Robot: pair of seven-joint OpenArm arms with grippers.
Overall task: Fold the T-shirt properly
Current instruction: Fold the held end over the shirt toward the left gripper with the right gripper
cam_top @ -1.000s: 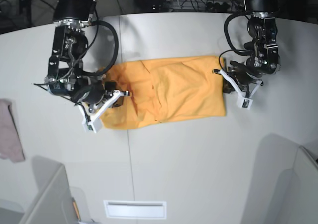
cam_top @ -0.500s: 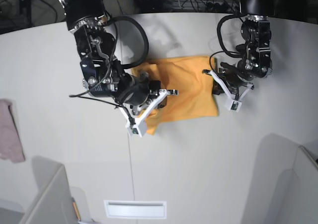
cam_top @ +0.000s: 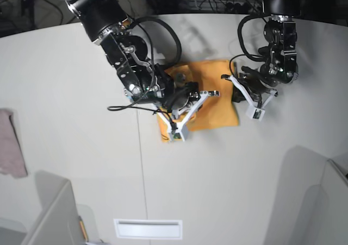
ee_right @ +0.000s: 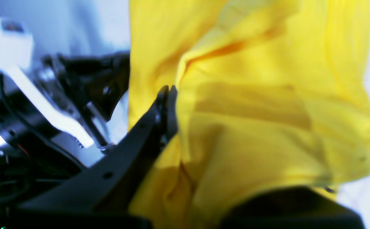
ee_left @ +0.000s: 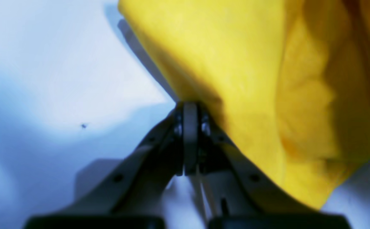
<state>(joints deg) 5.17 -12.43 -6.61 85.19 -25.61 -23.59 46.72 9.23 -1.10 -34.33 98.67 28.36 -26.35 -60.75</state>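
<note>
The orange-yellow T-shirt (cam_top: 217, 114) lies bunched into a short doubled shape on the white table (cam_top: 81, 147), at the middle right. My right gripper (cam_top: 202, 94) hovers over it, shut on a fold of the T-shirt (ee_right: 251, 105) that drapes from the fingertips (ee_right: 165, 95). At the shirt's right edge, my left gripper (cam_top: 235, 95) is shut on the T-shirt (ee_left: 235, 63), pinching its hem at the closed tips (ee_left: 189, 109). The two grippers are close together. In the right wrist view, the left arm's black jaws and white camera mount (ee_right: 6, 41) show just beyond the fabric.
A small pinkish-grey cloth (cam_top: 11, 144) lies at the table's far left edge. A white slot (cam_top: 148, 228) is set near the front edge. Grey partitions stand at the front left (cam_top: 54, 218) and front right (cam_top: 310, 201). Cables run along the back.
My right arm has swept from the shirt's left end across to the right, carrying that end over the rest, so the shirt is now about half as long. The left arm has barely moved.
</note>
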